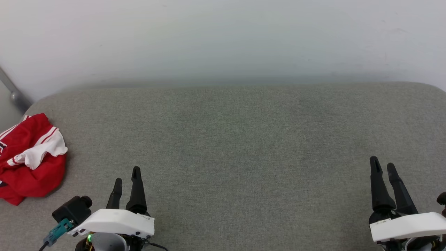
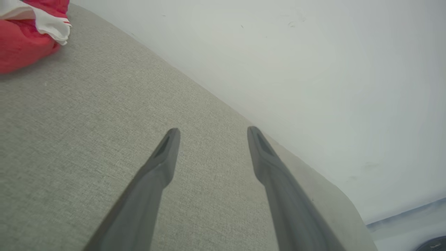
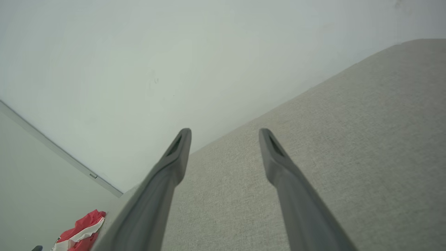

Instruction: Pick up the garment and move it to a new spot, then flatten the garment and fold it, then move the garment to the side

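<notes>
The garment (image 1: 29, 160) lies crumpled at the far left edge of the grey padded surface (image 1: 230, 146), red with a white sleeve and striped trim on top. It also shows at the top left of the left wrist view as the garment (image 2: 24, 31), and small at the bottom left of the right wrist view as the garment (image 3: 82, 232). My left gripper (image 1: 127, 173) hovers open near the front edge, to the right of the garment and apart from it. My right gripper (image 1: 382, 163) stands open at the lower right, far from the garment. Nothing sits between either pair of fingers.
A pale wall (image 1: 223, 38) rises directly behind the padded surface. A grey metal bar (image 1: 12, 92) slants at the far left by the wall. The surface has rounded back corners.
</notes>
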Controlling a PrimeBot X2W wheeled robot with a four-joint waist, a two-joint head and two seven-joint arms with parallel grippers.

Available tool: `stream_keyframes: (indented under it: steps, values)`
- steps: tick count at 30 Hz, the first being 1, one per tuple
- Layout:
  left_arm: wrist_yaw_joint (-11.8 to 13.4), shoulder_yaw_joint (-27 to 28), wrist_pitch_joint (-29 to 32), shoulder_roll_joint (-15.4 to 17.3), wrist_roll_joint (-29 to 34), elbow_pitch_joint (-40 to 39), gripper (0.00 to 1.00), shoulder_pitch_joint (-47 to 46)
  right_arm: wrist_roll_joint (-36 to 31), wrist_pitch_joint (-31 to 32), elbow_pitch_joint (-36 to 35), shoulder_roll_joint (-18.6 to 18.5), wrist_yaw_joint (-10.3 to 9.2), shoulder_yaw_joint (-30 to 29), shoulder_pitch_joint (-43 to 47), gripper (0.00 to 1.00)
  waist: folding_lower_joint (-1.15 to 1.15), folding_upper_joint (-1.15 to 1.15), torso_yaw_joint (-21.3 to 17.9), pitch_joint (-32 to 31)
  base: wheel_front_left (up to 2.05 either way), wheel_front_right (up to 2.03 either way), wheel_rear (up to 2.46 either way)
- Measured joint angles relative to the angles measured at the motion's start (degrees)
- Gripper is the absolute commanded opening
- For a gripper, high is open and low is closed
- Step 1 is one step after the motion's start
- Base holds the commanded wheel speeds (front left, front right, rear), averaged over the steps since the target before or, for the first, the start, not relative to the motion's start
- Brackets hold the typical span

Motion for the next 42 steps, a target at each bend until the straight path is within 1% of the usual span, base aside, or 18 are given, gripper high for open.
stream_keyframes:
  steps: [4,12,27,42]
  values:
    - [0.9,-0.9,-0.8,0.0,3.1,-0.4,1.0,0.0,-3.4,-0.6,-0.6,0.0,0.0,0.3,0.3,1.0,0.0,0.0,0.0,0.0,0.0,0.0,0.0]
    - [2.0,-2.3,-2.1,0.2,8.7,-0.9,1.0,0.4,-9.5,-2.0,-1.7,0.0,0.0,0.6,1.3,1.0,0.0,0.0,0.2,0.0,0.0,0.0,0.0]
    - [3.9,-4.4,-4.3,0.3,17.9,-1.7,1.0,1.2,-19.0,-4.2,-3.7,0.0,0.0,0.8,2.6,1.0,0.0,0.0,0.4,0.1,0.0,0.0,0.0]
    - [4.1,-5.6,-6.3,0.3,25.2,-2.0,1.0,2.2,-26.6,-6.2,-5.6,0.0,0.0,0.8,3.7,1.0,0.0,0.0,0.6,0.0,0.0,0.0,0.0]
